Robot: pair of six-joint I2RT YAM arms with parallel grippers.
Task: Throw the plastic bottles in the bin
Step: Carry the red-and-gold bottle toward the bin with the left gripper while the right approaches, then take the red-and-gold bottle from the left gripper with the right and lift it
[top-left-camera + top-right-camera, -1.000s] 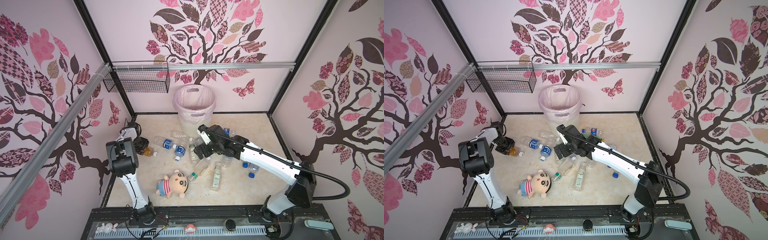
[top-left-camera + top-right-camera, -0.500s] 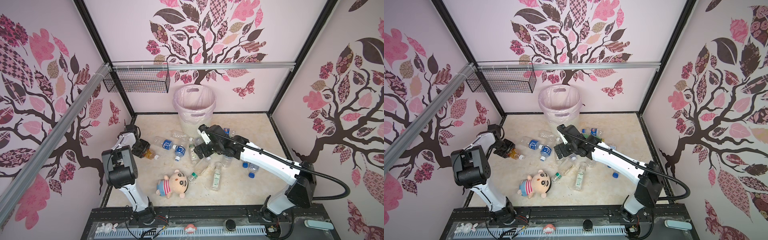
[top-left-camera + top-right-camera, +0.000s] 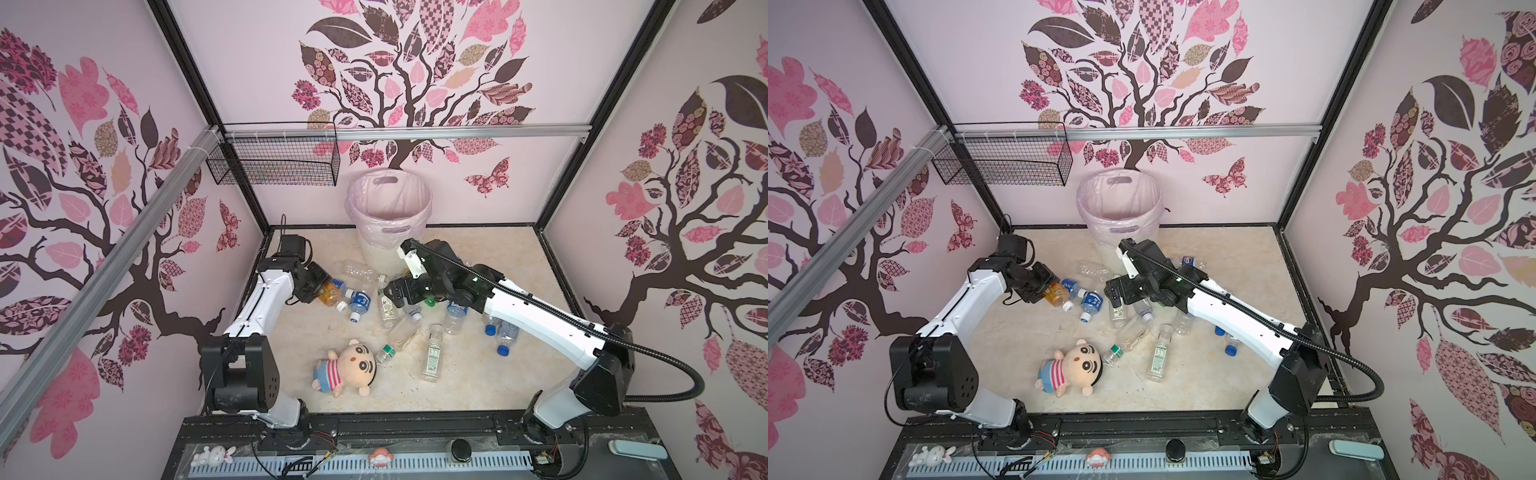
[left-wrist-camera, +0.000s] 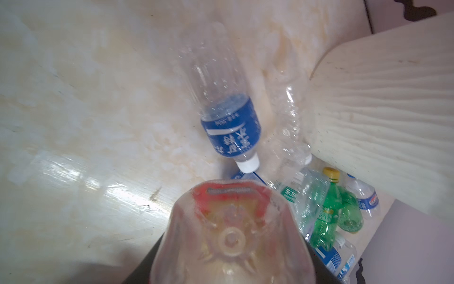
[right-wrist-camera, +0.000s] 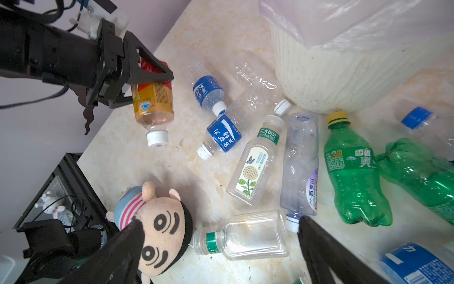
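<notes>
- Since the earlier frames, our left arm (image 3: 266, 303) has lifted and leaned toward the middle, and its load has gone a little inward. Our right arm (image 3: 532, 316) has moved up slightly.
- On the left, the left gripper (image 5: 147, 86) is clamped on the base end of an orange bottle (image 5: 152, 105), white cap pointing down. We cannot tell if the cap is clear of the floor (image 3: 478, 374).
- In the middle, the other plastic bottles (image 3: 432, 357) lie scattered in front of the bin (image 3: 376, 255), which stands at the back wall. Its inside looks empty to us.
- On the right, the right gripper (image 5: 219, 222) hangs with jaws wide apart and holds nothing. It is above a clear bottle (image 5: 245, 236) just beside the doll (image 5: 159, 226).
- We think the orange bottle may slip on the way up, because the hold is only on its smooth base end.
- The bin rim is high, so a low swing could strike it.
- The right arm stands near the bin, so the two arms could meet.
- The right jaws could also catch the doll instead of a bottle.
- The floor is glossy cream stone, so round bottles may roll when touched.
- Pink walls (image 3: 415, 83) with tree patterns close the room, and a wire basket (image 3: 274, 166) hangs at the rear left.
</notes>
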